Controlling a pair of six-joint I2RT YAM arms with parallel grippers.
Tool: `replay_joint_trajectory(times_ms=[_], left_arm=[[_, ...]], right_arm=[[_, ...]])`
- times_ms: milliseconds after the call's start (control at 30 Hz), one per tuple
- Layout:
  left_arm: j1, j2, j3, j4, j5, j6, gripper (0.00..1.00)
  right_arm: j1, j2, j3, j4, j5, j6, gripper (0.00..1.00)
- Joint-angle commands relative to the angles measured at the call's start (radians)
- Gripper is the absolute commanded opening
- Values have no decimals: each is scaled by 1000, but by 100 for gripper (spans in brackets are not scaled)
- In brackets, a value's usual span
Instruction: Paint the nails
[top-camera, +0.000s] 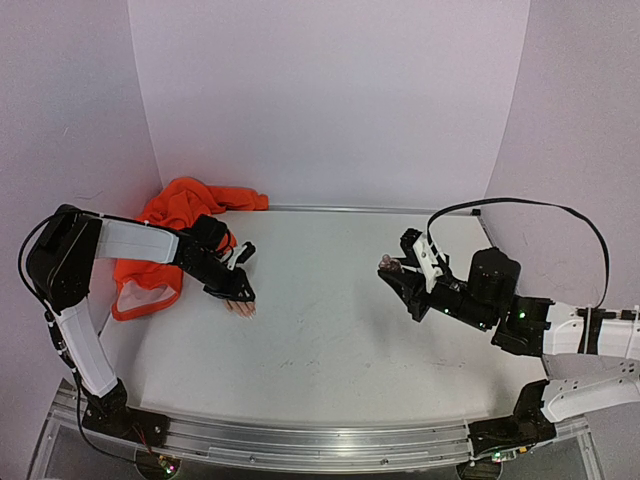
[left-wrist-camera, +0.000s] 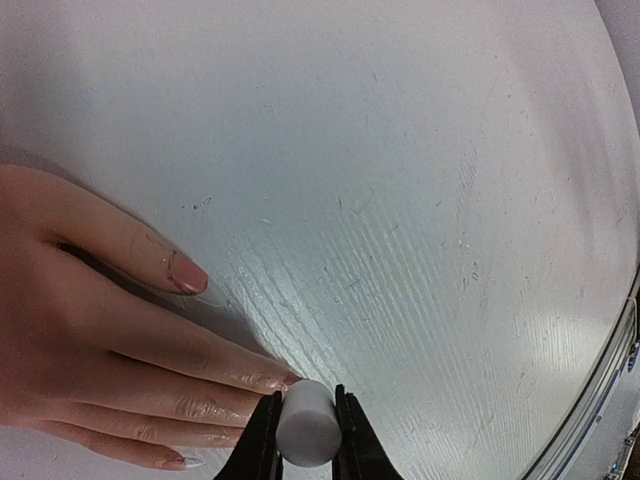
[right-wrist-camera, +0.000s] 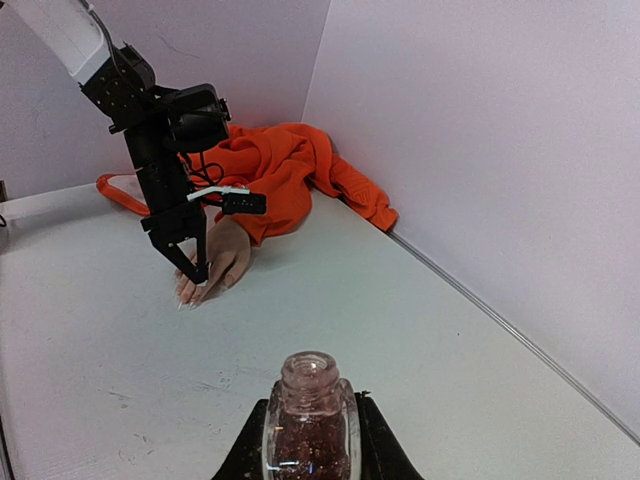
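The flesh-coloured mannequin hand (top-camera: 241, 307) lies flat on the table, fingers toward the near side, with its orange sleeve (top-camera: 178, 214) behind it. In the left wrist view its nails show: one pinkish nail (left-wrist-camera: 187, 272) and a fingertip nail (left-wrist-camera: 284, 380) right at the cap. My left gripper (left-wrist-camera: 308, 432) is shut on the pale cylindrical cap (left-wrist-camera: 308, 424), held over the fingertips; the brush under it is hidden. My right gripper (right-wrist-camera: 310, 445) is shut on the open glass bottle (right-wrist-camera: 310, 425) of reddish glitter polish, held above the table at the right (top-camera: 390, 266).
The orange fabric (right-wrist-camera: 285, 170) heaps into the back left corner against the pale walls. A metal strip (top-camera: 340, 209) runs along the table's back edge and a rail (top-camera: 300, 442) along the front. The left arm (right-wrist-camera: 165, 130) stands over the hand.
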Motion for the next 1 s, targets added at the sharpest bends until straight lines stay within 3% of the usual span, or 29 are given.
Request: replay_joint_trajectory(times_ms=[0,967], left_arm=[[-2,-6,-8,1,12,-8,0],[-1,-56,-23,44,65,10,0]], right_arm=[[-3,-8,1,85,-3,8,0],[-5,-1,4,85,-7,8,0]])
